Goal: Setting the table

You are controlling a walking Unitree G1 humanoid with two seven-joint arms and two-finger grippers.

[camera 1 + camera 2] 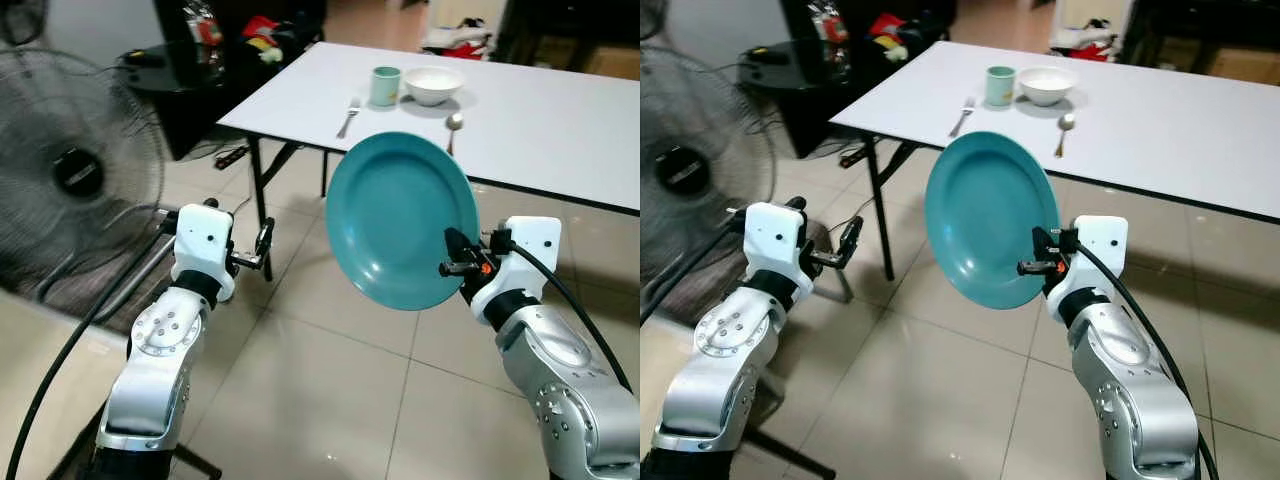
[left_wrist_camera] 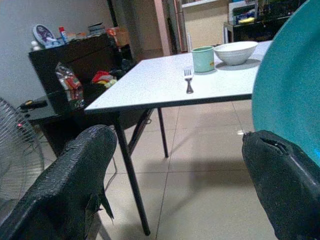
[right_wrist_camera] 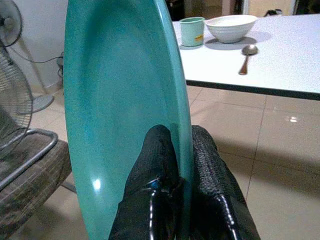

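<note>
My right gripper (image 1: 455, 255) is shut on the rim of a teal plate (image 1: 400, 220), holding it on edge above the tiled floor, short of the white table (image 1: 560, 120); the wrist view shows both fingers (image 3: 160, 150) pinching the teal plate (image 3: 120, 100). On the table stand a green cup (image 1: 386, 86) and a white bowl (image 1: 433, 85), with a fork (image 1: 348, 117) to the left and a spoon (image 1: 453, 126) to the right. My left gripper (image 1: 266, 245) is open and holds nothing, to the left of the plate over the floor.
A standing fan (image 1: 70, 170) is close on my left, with a striped chair seat (image 3: 30, 175) below it. A dark cabinet (image 1: 190, 80) with clutter stands behind the table's left end. The table's black legs (image 1: 262, 200) stand between me and it. A cable (image 1: 230, 157) lies on the floor.
</note>
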